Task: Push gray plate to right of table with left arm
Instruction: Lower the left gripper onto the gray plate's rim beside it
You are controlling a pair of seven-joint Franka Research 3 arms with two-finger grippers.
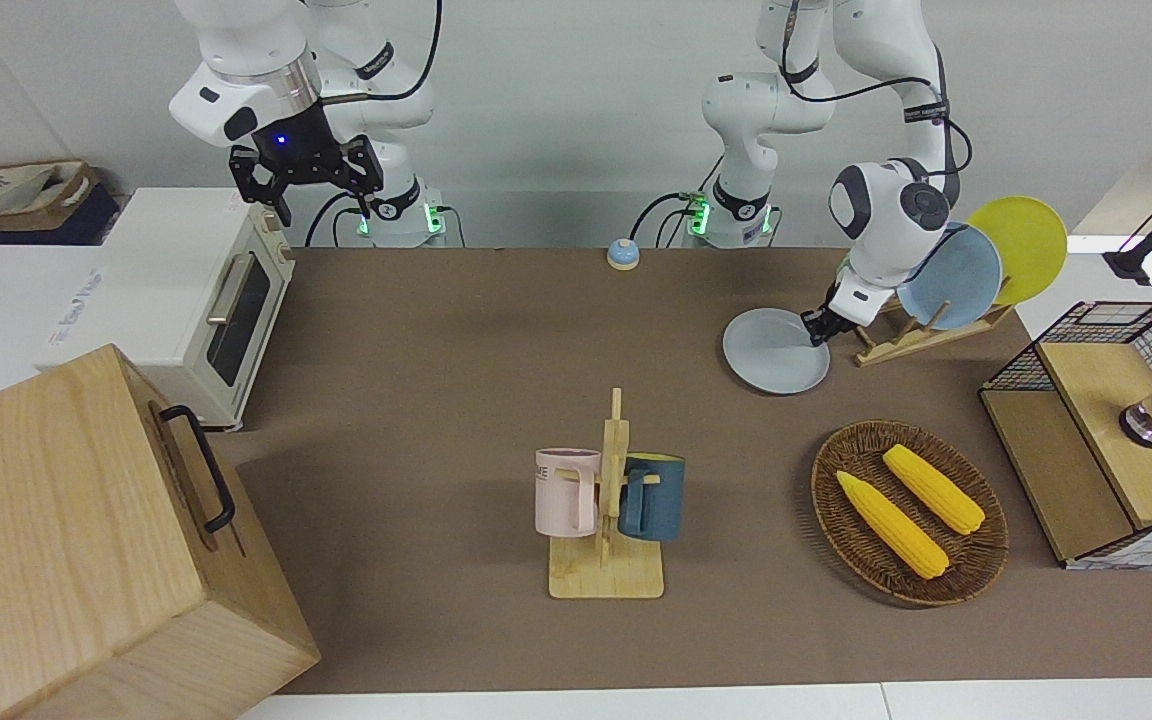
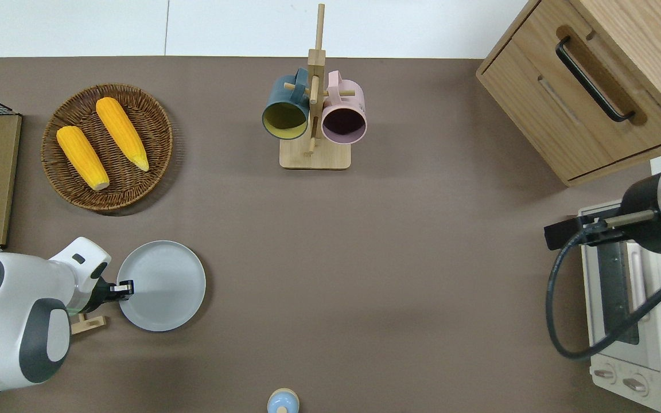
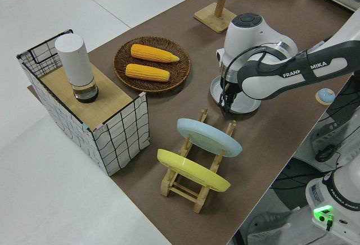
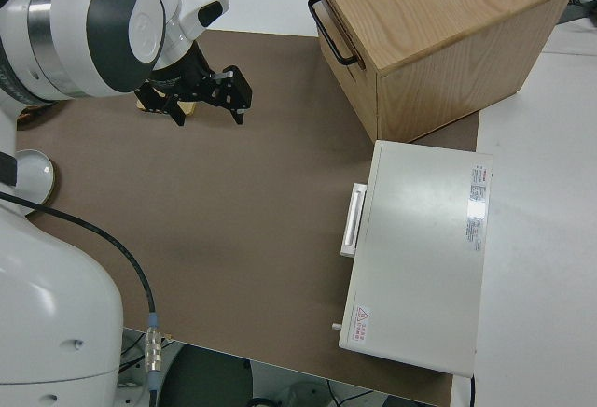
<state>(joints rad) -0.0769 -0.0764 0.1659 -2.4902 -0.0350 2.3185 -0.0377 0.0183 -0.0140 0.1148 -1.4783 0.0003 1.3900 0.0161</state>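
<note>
Your left gripper (image 2: 125, 287) sits low at the rim of the gray plate (image 2: 162, 285), on the plate's edge toward the left arm's end of the table (image 2: 399, 252); you cannot tell from these views whether its fingers are spread or pressed together. The gray plate lies flat on the table, near the robots, just beside the wooden plate rack (image 1: 911, 335), which stands toward the left arm's end from it. That rack holds two plates on edge, one light-blue plate (image 1: 954, 277) and one yellow plate (image 1: 1021, 247). Farther from the robots than the gray plate you have one wicker basket (image 2: 66, 183) with two ears of corn (image 2: 121, 133) lying side by side in it. Toward the right arm's end from the plate the brown surface is bare for a long stretch. A wooden mug stand (image 2: 314, 137) with two mugs, one dark blue mug (image 2: 284, 112) and one pink mug (image 2: 343, 117), stands farther from the robots, well apart from the plate. A small blue bell (image 1: 622, 254) sits near the robots' edge at mid-table. At the right arm's end you have one white toaster oven (image 1: 186, 300) and one wooden cabinet (image 1: 86, 540) with a black handle. At the left arm's end stands a wire-sided box (image 3: 90, 110) with one white cylinder (image 3: 76, 68) on it. Your right gripper (image 1: 306, 175) is parked with its fingers spread.
</note>
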